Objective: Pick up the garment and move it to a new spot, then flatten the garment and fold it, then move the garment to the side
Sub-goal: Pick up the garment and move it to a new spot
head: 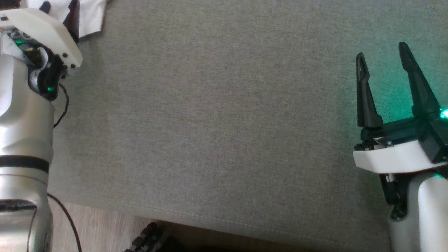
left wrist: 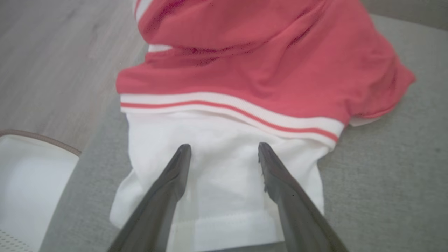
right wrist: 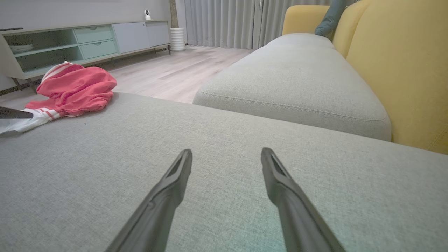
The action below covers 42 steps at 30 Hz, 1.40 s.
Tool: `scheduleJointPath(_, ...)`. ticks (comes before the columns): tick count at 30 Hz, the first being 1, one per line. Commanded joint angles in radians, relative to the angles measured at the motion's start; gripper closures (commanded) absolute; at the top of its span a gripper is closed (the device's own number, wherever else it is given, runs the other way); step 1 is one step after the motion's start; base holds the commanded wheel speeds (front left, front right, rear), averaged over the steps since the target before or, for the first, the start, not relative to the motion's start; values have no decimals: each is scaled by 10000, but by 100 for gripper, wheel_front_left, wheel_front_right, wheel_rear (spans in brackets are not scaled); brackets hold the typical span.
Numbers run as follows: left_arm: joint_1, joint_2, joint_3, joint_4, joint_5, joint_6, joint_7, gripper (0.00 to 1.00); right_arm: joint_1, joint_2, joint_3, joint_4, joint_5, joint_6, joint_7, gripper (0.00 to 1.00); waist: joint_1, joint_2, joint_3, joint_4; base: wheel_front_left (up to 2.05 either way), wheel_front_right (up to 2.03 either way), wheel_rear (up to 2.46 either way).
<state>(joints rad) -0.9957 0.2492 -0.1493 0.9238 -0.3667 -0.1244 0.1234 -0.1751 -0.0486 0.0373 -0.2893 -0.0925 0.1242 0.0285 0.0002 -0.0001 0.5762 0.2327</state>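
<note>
Left arm reaches out to the far left corner of the grey cushion (head: 217,122), with the left gripper (left wrist: 224,147) spread wide and holding nothing, its fingers over the white part of the red-and-white garment (left wrist: 262,63). The garment lies bunched right at the cushion's edge, beside the wooden floor (left wrist: 52,52). Right gripper (head: 381,52) sits at the right, wide open and empty above bare fabric. Between the two arms there's a broad open stretch of cushion.

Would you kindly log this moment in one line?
left gripper: open, over garment | right gripper: open, over sofa cushion | garment: crumpled
</note>
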Motion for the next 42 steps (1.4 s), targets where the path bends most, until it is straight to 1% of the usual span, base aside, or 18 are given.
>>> scheduleJointPath(1,-347,661,273,-26,-117,-22,39,0,-47,-16,263,-447,-77,65,51,0,-2,1,224,-170,0,0,0)
scheduleJointPath(4,-448,651,215,477,-281,-37,171,0,-65,-16,254,-503,-61,65,50,0,-2,1,275,-183,0,0,0)
scheduleJointPath(5,-511,668,145,746,-345,-45,244,8,-99,-16,247,-513,-32,65,42,0,-2,1,284,-182,0,0,0)
scheduleJointPath(6,-542,675,111,849,-372,-47,243,51,-115,-16,258,-514,-12,65,27,0,-2,1,286,-180,0,0,0)
scheduleJointPath(8,-590,682,16,1015,-407,-52,199,100,-148,-16,292,-503,16,65,-3,0,-2,1,286,-175,0,0,0)
scheduleJointPath(14,-745,766,-280,1151,-505,-60,-456,100,-230,-16,297,-418,30,65,-78,0,-2,1,220,-136,0,0,0)
scheduleJointPath(21,-1067,1193,-561,1171,-287,-61,-1570,100,-307,-16,352,-13,299,65,-385,0,-2,1,-379,-203,0,0,0)
scheduleJointPath(22,-1067,1193,-561,1171,-287,-61,-1570,100,-307,-16,352,-13,299,65,-385,0,-2,1,-379,-203,0,0,0)
scheduleJointPath(25,-1271,1356,-715,1073,-116,-62,-2052,100,-331,-16,350,279,501,65,-598,0,-2,1,-820,-288,0,0,0)
scheduleJointPath(28,-1456,1500,-1081,866,123,-62,-2334,100,-336,-16,333,622,754,65,-860,0,-2,1,-1371,-429,0,0,0)
scheduleJointPath(34,-1858,1640,-2109,-13,296,-62,-2456,100,-232,-16,223,1334,1340,65,-1415,0,-2,1,-2564,-880,0,0,0)
scheduleJointPath(38,-2120,1653,-2974,-795,167,-62,-2197,100,-71,-16,78,1815,1712,65,-1775,0,-2,1,-3273,-1325,0,0,0)
scheduleJointPath(42,-2366,1588,-3686,-1546,-99,-63,-1918,100,72,-16,16,2220,2018,65,-2065,0,-2,1,-3838,-1908,0,0,0)
